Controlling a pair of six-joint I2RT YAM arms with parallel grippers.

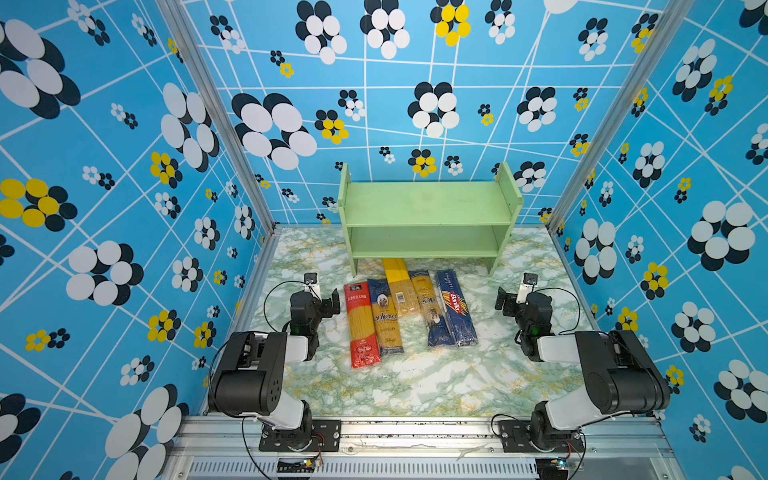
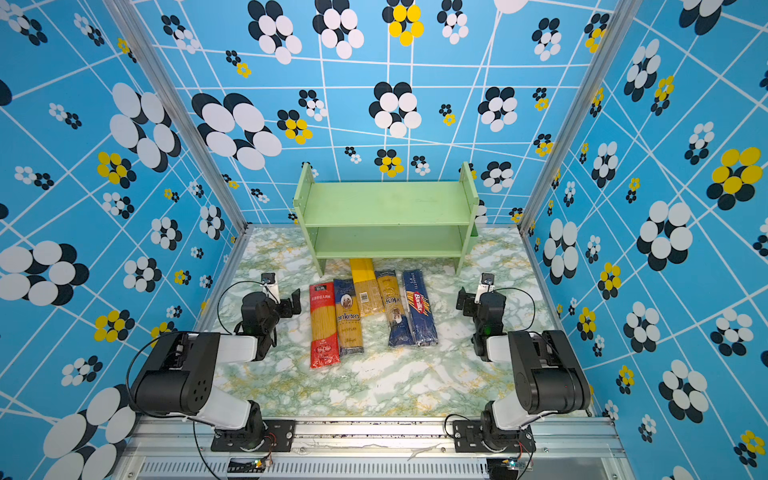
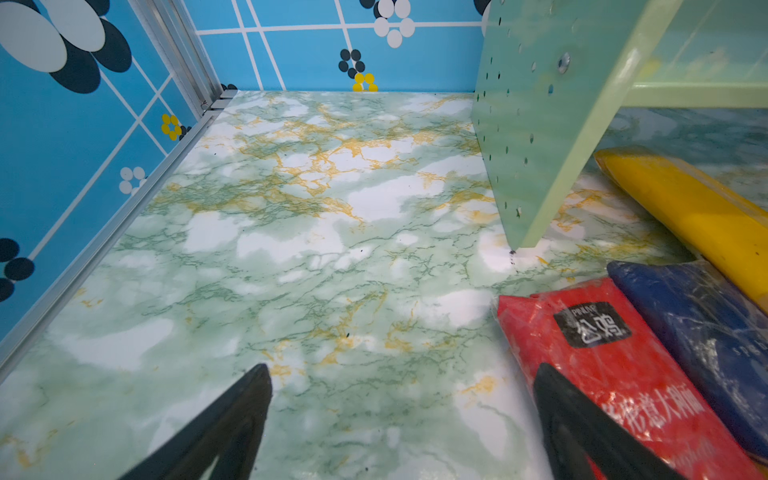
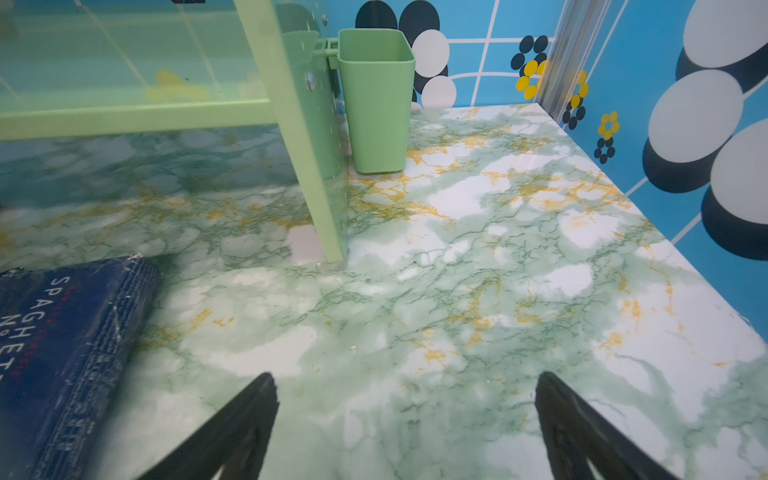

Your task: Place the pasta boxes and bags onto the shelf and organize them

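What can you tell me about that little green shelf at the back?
The shelf is a small pale-green rack, seemingly painted wood, with two empty boards between upright side panels drilled with holes. It stands at the back of the marbled tabletop. A matching green cup hangs outside one panel. The end of a yellow pack reaches under it.

Bright, even light, soft shadow under shelf (image 1: 428, 203); both top views sharp, bowed at edges; wrist views softer, hazy margins, mild sheen on tabletop (image 3: 291, 249).
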